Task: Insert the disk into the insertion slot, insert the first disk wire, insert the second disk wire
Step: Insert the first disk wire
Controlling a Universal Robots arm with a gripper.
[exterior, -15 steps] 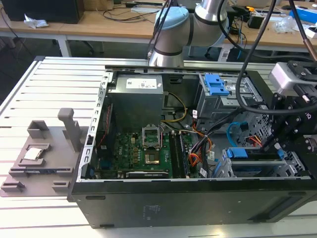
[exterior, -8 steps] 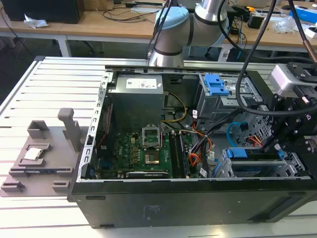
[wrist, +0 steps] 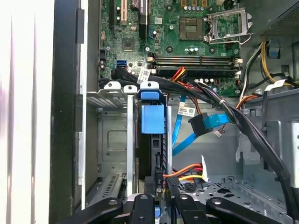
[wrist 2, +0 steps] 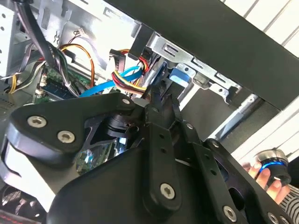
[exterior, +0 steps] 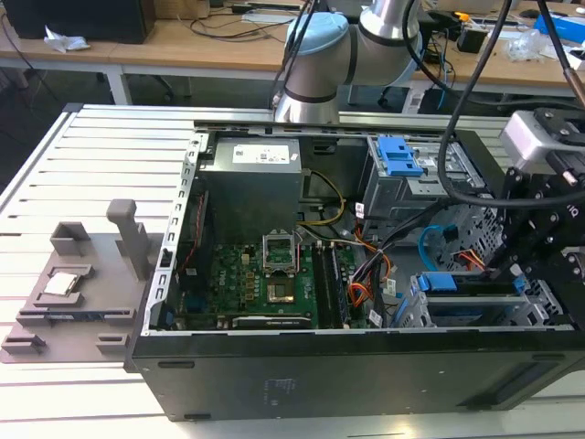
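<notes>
Nearest the lens, second wrist view: black bolted linkage of the claw [wrist 2: 157, 100], converging on a dark edge just beside a bright blue plastic tab. The claw is partly apart, with a small gap between its fingers. A person's hand [wrist 2: 256, 171] rests on a blue-ringed knob [wrist 2: 273, 167], outside the black sheet-metal computer case [wrist 2: 210, 28].

First wrist view: the disk [wrist: 152, 119], a flat silver-grey hard drive in a bright blue plastic carrier, stands on edge inside the insertion slot [wrist: 110, 135], a silver perforated sheet-metal cage, between its upright rails. It looks well down in the bay; full seating cannot be confirmed. A flat blue data cable [wrist: 210, 123] hangs just beside the disk, its plug not seated in it as far as visible. Red, orange and yellow power wires [wrist: 189, 169] lie near the claw's end of the bay. The green motherboard [wrist: 187, 42] lies beyond.

Exterior view: the case lies open on the white slatted tabletop [exterior: 55, 174]. The arm reaches down at the exterior view's right, over the cage with the blue carrier. A separate grey cage [exterior: 399, 155] with a blue latch sits farther back.

Handling judgement:
- The disk is probably dense, rigid and shock-sensitive.
- Its bare metal faces are likely slick.
- The plastic carrier will flex a little.
- Best hold is across the two flat faces near the outer edge, or pressing on the carrier's end tab, clear of the connector end.
</notes>
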